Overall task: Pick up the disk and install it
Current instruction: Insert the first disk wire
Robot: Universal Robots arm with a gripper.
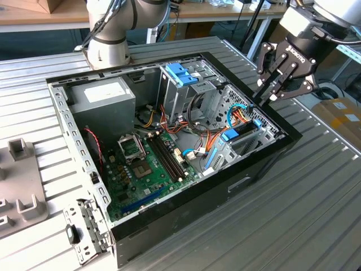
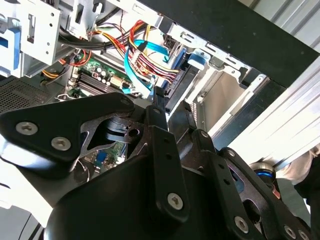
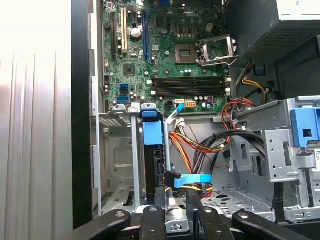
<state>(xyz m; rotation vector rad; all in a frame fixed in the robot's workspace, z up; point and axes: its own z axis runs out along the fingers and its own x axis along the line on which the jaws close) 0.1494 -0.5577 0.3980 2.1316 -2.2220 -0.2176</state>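
Hovering over the open computer case (image 1: pixel 265 161), at the corner on the exterior view's right, with the gripper (image 1: pixel 264 97) just above the metal drive bay (image 3: pixel 117 160); part open, holding nothing visible. Judging the step as the tail of installing: disk (image 3: pixel 152 150) standing on edge inside the bay, blue frame uppermost, seemingly seated. Calling, for any further move, for a straight path clear of the blue cable (image 3: pixel 197 179) just beside it. Hidden: the disk's lower end, its label, any latch engagement.
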